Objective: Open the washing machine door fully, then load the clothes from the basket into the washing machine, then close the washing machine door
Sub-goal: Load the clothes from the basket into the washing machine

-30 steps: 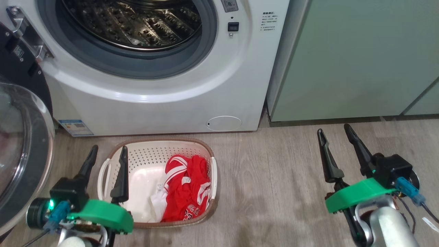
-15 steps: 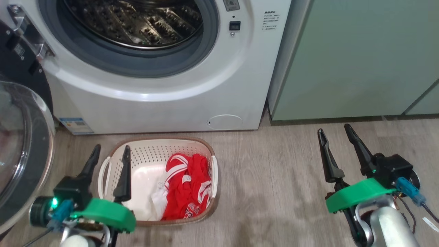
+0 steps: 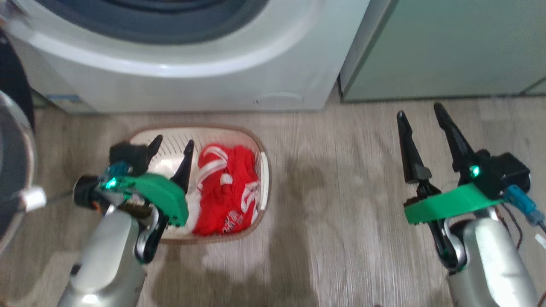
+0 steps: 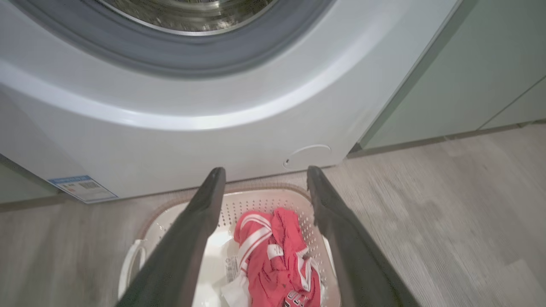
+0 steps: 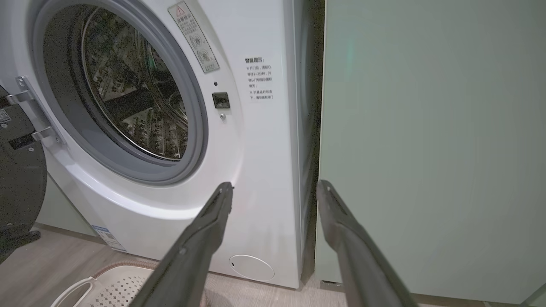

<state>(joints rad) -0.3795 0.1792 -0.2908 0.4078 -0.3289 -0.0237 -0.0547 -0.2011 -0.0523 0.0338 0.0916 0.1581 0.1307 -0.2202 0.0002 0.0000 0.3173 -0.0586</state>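
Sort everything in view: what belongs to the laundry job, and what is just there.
Job in hand:
washing machine
door, swung open
basket
clothes, in the basket
left gripper, open over the basket
right gripper, open, empty

Just there:
pale green cabinet
wooden floor

Washer (image 3: 213,85) x1, basket (image 3: 204,136) x1, grippers (image 3: 173,143) (image 3: 419,110) x2.

I read even, diffuse indoor light, with a bright glare band along the front of the washing machine (image 3: 192,91), soft grey shadows on the floor (image 3: 341,192) beside the basket (image 3: 222,129), heavy motion blur in the head view, and a sharp right wrist view.
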